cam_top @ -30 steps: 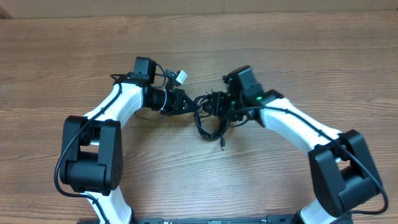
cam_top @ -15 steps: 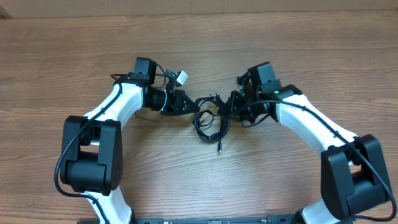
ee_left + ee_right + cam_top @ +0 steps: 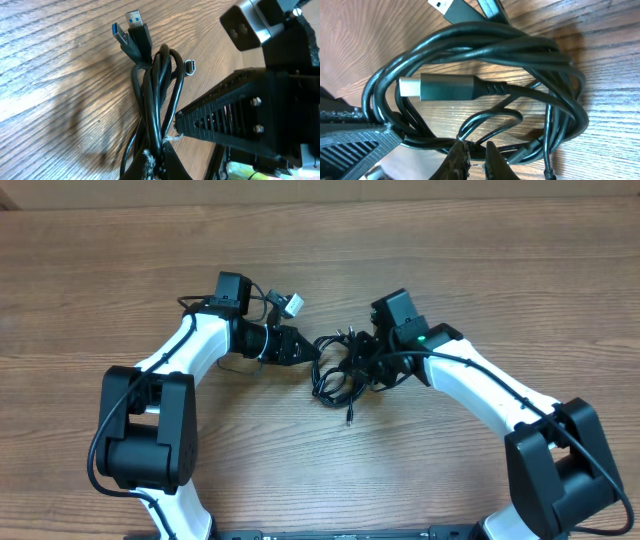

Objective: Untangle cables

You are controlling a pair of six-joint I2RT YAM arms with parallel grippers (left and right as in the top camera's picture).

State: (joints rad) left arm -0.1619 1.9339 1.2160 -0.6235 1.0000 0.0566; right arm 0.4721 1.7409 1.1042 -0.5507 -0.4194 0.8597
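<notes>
Above the wood-grain table, the cables hang in one tangled knot dead centre, right between the two claws. It's smooth, glossy black cord, round in section, wound into overlapping loops.

Close up from the right wrist, a long plug with a metal tip and a ribbed collar lies across the coil. From the left wrist, two flat metal plugs, blue inside, poke out of the far end of the bundle. A small oval-mouthed plug lies just beside the loops.

The left claw has its tips pinched tight on several strands at the near end of the bundle. The right claw is narrow, its tips almost together, nipping a thin strand at the coil's edge. Both claws are matte black plastic with a triangle-lattice build and rough, frayed-looking tips. One loose end trails off the knot toward the robot's base.
</notes>
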